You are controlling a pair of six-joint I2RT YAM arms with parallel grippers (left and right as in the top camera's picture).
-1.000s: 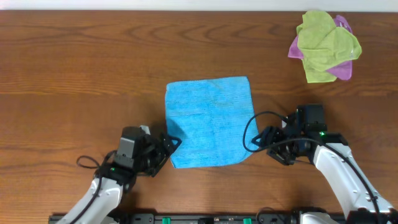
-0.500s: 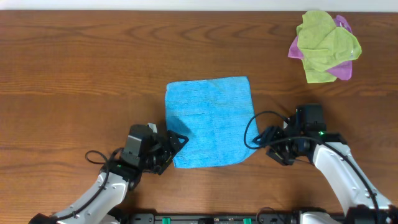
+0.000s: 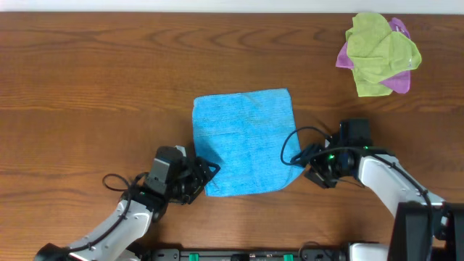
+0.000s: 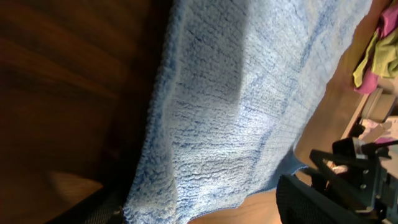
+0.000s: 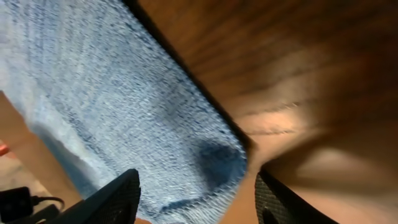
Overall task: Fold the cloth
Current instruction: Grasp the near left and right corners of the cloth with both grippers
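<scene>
Worktop of dark brown wood grain [image 3: 109,72] carries a square sky-blue terry cloth [image 3: 243,141], spread flat in a single layer near the middle, its near edge towards the two arms. In the far right corner of the worktop, well apart from it, a crumpled lime-green cloth [image 3: 380,47] lies on top of a crumpled purple-pink cloth [image 3: 399,83], which shows only at the edges.

The left end effector [image 3: 208,172] sits low at the near left corner of the sky-blue terry cloth, its tips over the cloth's edge. In the left wrist view the blue pile [image 4: 249,106] fills most of the picture, the near corner lies at the bottom between the two dark fingers [image 4: 305,199], and the left end effector [image 4: 196,208] stands wide, gripping nothing. The other arm and the green and pink cloths show small at the right edge of that view.

The right end effector [image 3: 297,158] sits at the near right corner of the same cloth. In the right wrist view the rounded blue corner [image 5: 214,158] lies on the wood between the two black fingers [image 5: 115,199], and the right end effector [image 5: 198,186] is likewise spread wide, with nothing clamped. Whether the fingers touch the worktop cannot be told.
</scene>
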